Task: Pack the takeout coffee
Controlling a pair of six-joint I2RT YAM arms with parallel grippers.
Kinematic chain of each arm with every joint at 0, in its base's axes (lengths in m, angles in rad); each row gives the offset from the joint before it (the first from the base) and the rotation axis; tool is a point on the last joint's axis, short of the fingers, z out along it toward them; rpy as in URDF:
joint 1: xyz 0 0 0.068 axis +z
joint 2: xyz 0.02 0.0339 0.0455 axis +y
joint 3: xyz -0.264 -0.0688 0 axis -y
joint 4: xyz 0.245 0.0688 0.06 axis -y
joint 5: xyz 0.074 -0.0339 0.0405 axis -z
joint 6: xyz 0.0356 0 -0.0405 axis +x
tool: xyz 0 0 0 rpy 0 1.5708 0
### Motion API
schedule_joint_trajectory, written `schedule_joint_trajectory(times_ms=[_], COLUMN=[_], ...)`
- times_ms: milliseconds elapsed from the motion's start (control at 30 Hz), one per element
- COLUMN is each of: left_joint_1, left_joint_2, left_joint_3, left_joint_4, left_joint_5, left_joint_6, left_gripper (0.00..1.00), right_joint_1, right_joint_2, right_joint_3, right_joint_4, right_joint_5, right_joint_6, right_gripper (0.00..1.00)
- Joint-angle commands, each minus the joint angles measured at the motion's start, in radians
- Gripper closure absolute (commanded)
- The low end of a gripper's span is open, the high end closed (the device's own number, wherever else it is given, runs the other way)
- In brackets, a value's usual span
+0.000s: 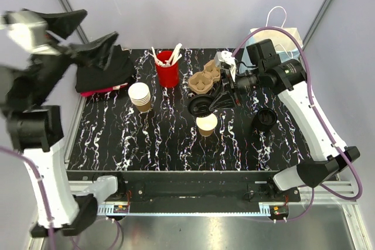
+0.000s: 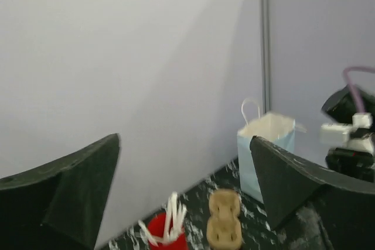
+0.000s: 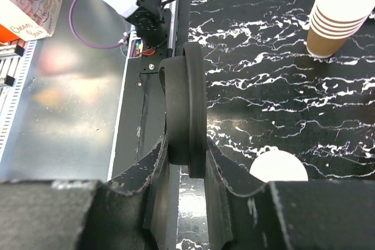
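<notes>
Black, white-veined table [image 1: 146, 139] fills the cell; right gripper [image 3: 186, 144] is clamped on a black lid [image 3: 185, 86], which stands on edge between the jaws; takeout coffee [image 1: 206, 123] stands uncapped at 5 o'clock of that lid in the top view, just beside it, near table centre; capping looks to be the step, so tip the lid flat, centre it over the rim, press evenly; only the right wrist view shows the edge-on pinch; left gripper [image 2: 184, 140], spread wide and empty, hangs high at 10 o'clock, its camera facing the paper bag [image 2: 265, 144] side-on.
</notes>
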Motion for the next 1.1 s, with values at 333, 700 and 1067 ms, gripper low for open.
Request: schedule_joint_trajectory(times_ms=[333,700,1067], left_joint_1=[-0.614,-0.626,-0.740], left_joint_2=[0.086,0.185,0.313], left_joint_3=[-0.387,-0.305,-0.287], left_joint_4=[-0.471,-0.500,-0.522], left_joint_5=[-0.485,0.020,0.088], left_joint_6=[0.706,0.639,0.651], left_gripper=[0.01,0.01,0.01], right_joint_1=[0.003,0.003,0.003], right_joint_2=[0.086,0.144,0.117], right_joint_3=[0.000,-0.071,-0.095], right_joint_4=[-0.142,-0.202,-0.136], right_joint_5=[0.120,0.154,0.119], right_joint_6=[-0.146,-0.220,-0.182], right_gripper=[0.88,0.90,0.93])
